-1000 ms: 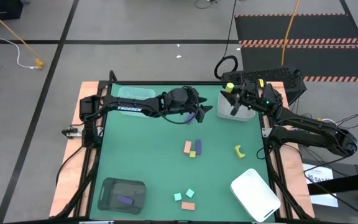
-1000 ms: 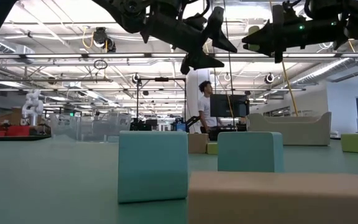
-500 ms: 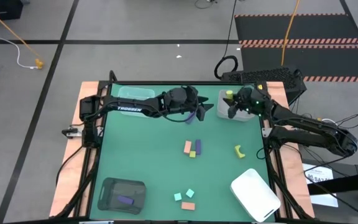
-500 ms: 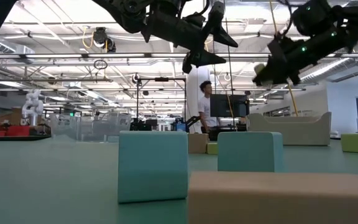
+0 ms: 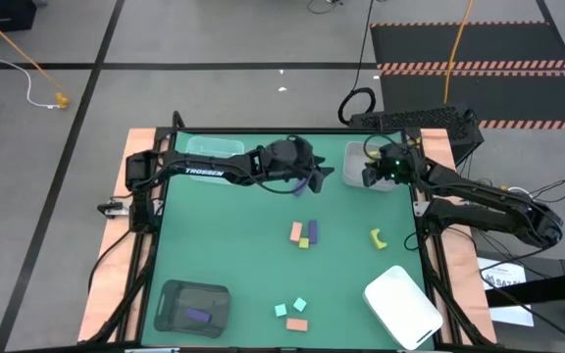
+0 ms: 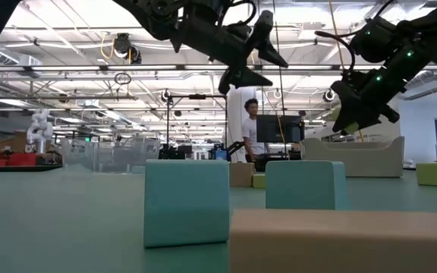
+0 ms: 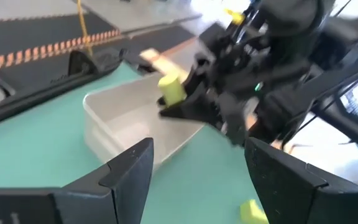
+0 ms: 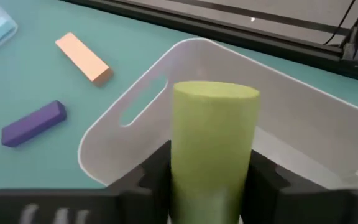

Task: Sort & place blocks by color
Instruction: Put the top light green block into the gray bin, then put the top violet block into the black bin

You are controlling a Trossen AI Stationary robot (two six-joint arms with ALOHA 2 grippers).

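My right gripper (image 5: pixel 369 175) is shut on a yellow-green cylinder (image 8: pixel 213 137) and hangs over the pale tray (image 5: pixel 353 157) at the table's far right. My left gripper (image 5: pixel 320 175) is open and holds nothing; it hovers high at the far middle, facing the right gripper. A purple block (image 5: pixel 302 184) shows just below it. A salmon (image 5: pixel 296 232), a purple (image 5: pixel 313 229) and a yellow-green block (image 5: pixel 304 242) lie mid-table, and a curved yellow-green piece (image 5: pixel 378 236) lies to their right. Two teal cubes (image 6: pixel 186 201) and a salmon bar (image 6: pixel 344 241) lie at the near edge. My right gripper pinches the cylinder's lower part (image 8: pixel 210 177) between its two fingers (image 8: pixel 151 180), one on each side. The fingers slant down from above and lie across the cylinder, whose flat free end (image 8: pixel 215 92) sticks up above them. The cylinder (image 7: pixel 171 88) is clear above the tray.
A clear tray (image 5: pixel 214 149) stands at the far left. A dark tray (image 5: pixel 170 294) with a purple block (image 5: pixel 197 316) in it sits near left, and a white tray (image 5: pixel 400 306) near right. A person (image 6: pixel 250 129) stands in the room beyond the table.
My right gripper has moved toward the table's near edge and down over the pale tray. It has tipped from pointing level at the left edge to slanting down, carrying the cylinder along.
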